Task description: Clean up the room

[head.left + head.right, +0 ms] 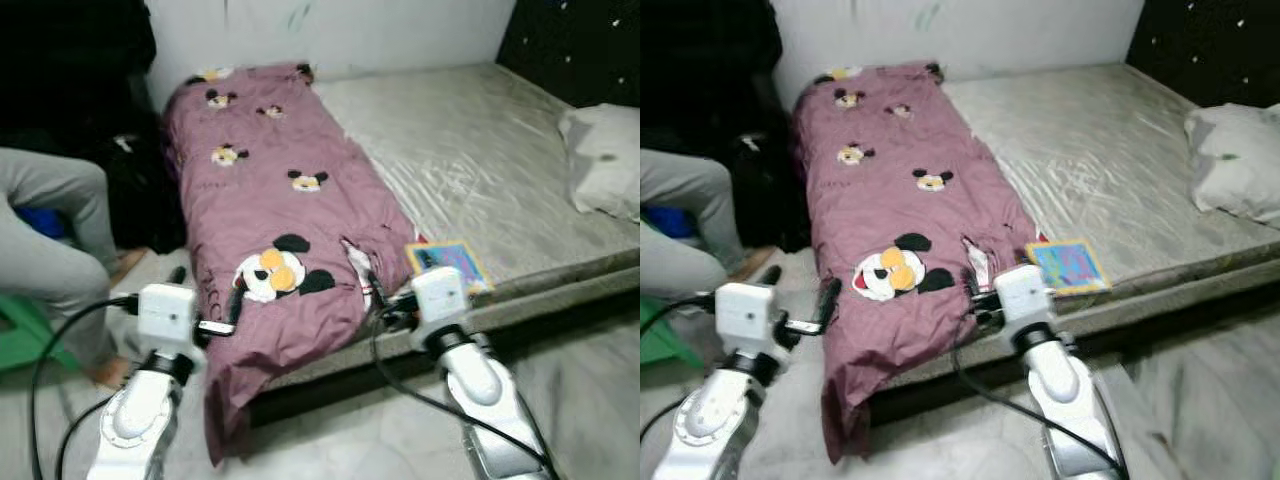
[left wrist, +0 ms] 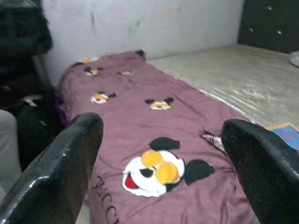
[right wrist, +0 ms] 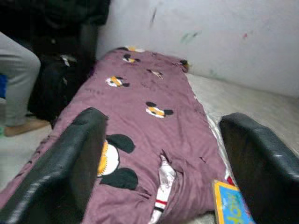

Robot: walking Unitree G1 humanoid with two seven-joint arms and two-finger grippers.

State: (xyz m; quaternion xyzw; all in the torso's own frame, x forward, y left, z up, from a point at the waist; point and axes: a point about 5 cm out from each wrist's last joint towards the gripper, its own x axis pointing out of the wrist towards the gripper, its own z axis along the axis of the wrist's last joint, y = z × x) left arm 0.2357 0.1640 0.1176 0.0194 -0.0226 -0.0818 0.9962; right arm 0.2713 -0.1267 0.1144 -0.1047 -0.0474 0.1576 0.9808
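A mauve blanket point(image 1: 280, 200) printed with cartoon mice lies lengthwise along the left side of the bed point(image 1: 480, 150). Its near end hangs over the front edge toward the floor. My left gripper point(image 1: 207, 292) is open at the blanket's left front corner, with nothing between its fingers point(image 2: 56, 172). My right gripper point(image 1: 385, 302) is open at the bed's front edge, beside the blanket's right border. In the right wrist view the blanket point(image 3: 149, 121) lies ahead of its fingers point(image 3: 261, 163).
A colourful book point(image 1: 447, 262) lies on the mattress near the front edge, just right of the blanket. A white pillow point(image 1: 605, 160) sits at the far right. A person's leg point(image 1: 50, 250), a green stool point(image 1: 25, 335) and a black bag point(image 1: 140, 190) crowd the left.
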